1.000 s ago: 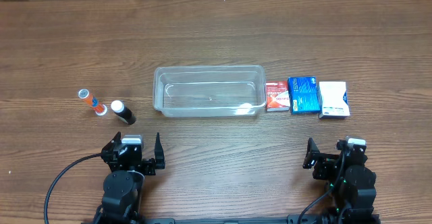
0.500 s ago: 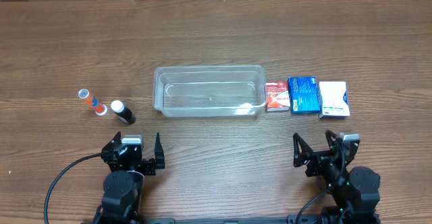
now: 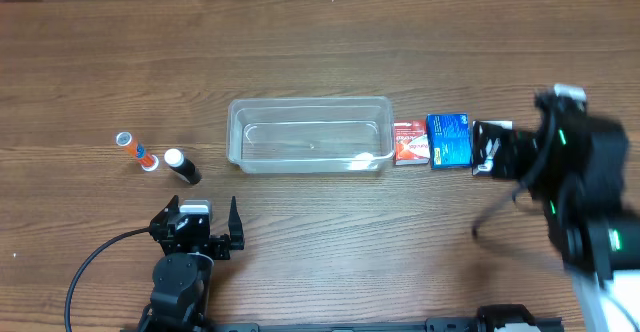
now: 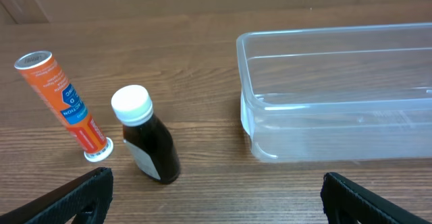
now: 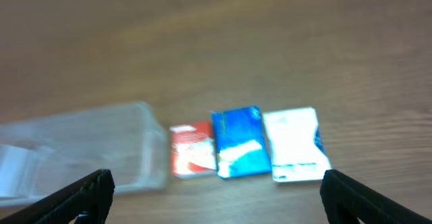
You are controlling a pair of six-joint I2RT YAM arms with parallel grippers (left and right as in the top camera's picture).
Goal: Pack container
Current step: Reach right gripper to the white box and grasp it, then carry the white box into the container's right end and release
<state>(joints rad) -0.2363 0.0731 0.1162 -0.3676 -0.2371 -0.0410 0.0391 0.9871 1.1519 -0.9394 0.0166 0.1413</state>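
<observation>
Jaws on the left arm point(image 3: 190, 234) and right arm point(image 3: 578, 187) both stand wide apart, unloaded. Clear container point(image 3: 308, 135) sits upright mid-worktop point(image 3: 320, 32), with red box point(image 5: 192, 148), blue box point(image 5: 239, 142) and white box point(image 5: 293, 145) in a row just beside its right end. Dark bottle point(image 4: 147, 136) and orange tube point(image 4: 62, 104) stand together, apart to its left.

Clear glossy plastic container point(image 3: 308, 134) on a matt wood-grain table point(image 3: 300, 52); dark glossy bottle point(image 4: 146, 140).
</observation>
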